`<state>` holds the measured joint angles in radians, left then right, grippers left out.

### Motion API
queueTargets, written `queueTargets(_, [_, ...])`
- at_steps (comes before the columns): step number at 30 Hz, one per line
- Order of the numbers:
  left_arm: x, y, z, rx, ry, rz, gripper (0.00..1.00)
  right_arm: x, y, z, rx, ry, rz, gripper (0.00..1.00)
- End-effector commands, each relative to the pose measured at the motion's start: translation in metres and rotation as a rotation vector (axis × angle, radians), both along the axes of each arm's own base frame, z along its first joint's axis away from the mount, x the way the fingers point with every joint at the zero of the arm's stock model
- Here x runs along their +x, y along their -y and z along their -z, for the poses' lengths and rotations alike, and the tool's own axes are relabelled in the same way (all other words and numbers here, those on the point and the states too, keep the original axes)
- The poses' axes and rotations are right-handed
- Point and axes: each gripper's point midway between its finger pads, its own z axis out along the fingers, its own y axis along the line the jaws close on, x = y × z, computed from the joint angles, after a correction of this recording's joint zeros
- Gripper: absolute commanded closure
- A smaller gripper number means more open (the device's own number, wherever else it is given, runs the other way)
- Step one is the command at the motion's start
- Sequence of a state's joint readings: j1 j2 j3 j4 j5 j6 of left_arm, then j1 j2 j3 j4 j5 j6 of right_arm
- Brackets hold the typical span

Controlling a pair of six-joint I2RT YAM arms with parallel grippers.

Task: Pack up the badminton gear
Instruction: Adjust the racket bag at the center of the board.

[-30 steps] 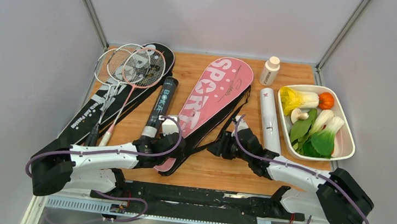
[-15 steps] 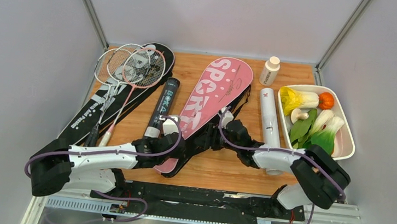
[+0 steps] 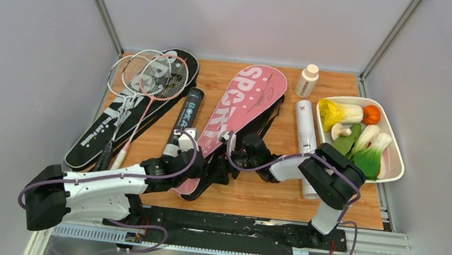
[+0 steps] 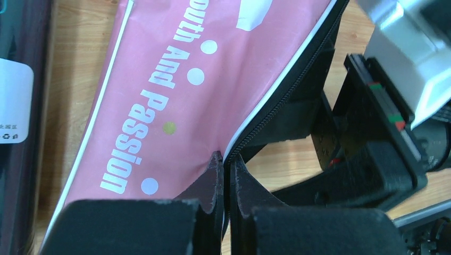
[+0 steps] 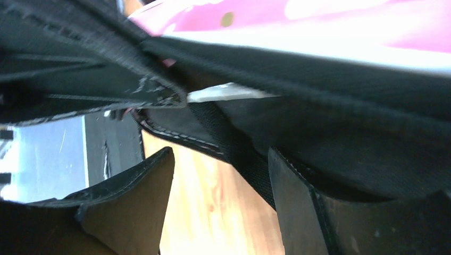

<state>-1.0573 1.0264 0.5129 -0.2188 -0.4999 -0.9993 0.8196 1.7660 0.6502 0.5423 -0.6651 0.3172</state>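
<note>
The pink "SPORT" bag lies slantwise mid-table, its black underside and strap spilling out on its right. My left gripper is shut on the bag's zipper edge near the narrow lower end; the two fingers pinch the white-piped rim. My right gripper is open right beside it, its fingers astride the bag's black strap, holding nothing. Several rackets rest on the black bag at the left. A black tube and a white tube flank the pink bag.
A small white bottle stands at the back right. A white tray of toy vegetables sits along the right edge. Grey walls close in the table on three sides. The right forearm lies across the near end of the white tube.
My right arm has swung left to the pink bag's narrow end and its jaws have spread wider. The left gripper has stayed shut on the bag's edge.
</note>
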Motion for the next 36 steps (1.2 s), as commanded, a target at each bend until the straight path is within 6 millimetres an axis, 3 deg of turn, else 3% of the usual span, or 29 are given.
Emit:
queueTargets(1, [0.01, -0.001, -0.018, -0.089, 0.042, -0.065, 1.0, -0.031, -0.011, -0.005, 0.057, 0.066, -0.21, 0.31])
queueTargets(8, [0.012, -0.005, -0.013, -0.08, 0.039, -0.077, 1.0, -0.046, -0.02, 0.013, -0.004, 0.059, -0.277, 0.37])
queueTargets(11, [0.013, -0.007, -0.011, -0.066, 0.044, -0.081, 1.0, -0.044, -0.02, 0.011, -0.016, 0.074, -0.24, 0.65])
queueTargets(14, [0.015, -0.011, -0.006, -0.019, 0.049, -0.076, 1.0, -0.044, -0.019, -0.013, 0.024, 0.093, -0.206, 0.98])
queueTargets(19, [0.016, -0.019, -0.001, 0.057, 0.054, -0.069, 0.92, -0.062, -0.013, -0.062, 0.146, 0.144, -0.239, 1.0])
queueTargets(25, [0.019, -0.028, 0.008, 0.159, 0.059, -0.071, 0.92, -0.081, -0.001, -0.09, 0.211, 0.215, -0.306, 1.0])
queueTargets(29, [0.018, -0.02, 0.01, 0.167, 0.048, -0.025, 0.85, -0.078, -0.002, -0.096, 0.212, 0.216, -0.289, 1.0])
queueTargets(33, [0.015, -0.017, 0.01, 0.168, 0.031, -0.006, 0.81, -0.066, -0.005, -0.119, 0.264, 0.247, -0.19, 1.0])
queueTargets(35, [0.014, -0.019, 0.008, 0.176, 0.029, -0.008, 0.84, -0.06, -0.004, -0.137, 0.297, 0.272, -0.138, 1.0])
queueTargets(36, [0.013, -0.022, 0.008, 0.184, 0.027, -0.009, 0.92, -0.059, -0.004, -0.148, 0.325, 0.288, -0.12, 1.0])
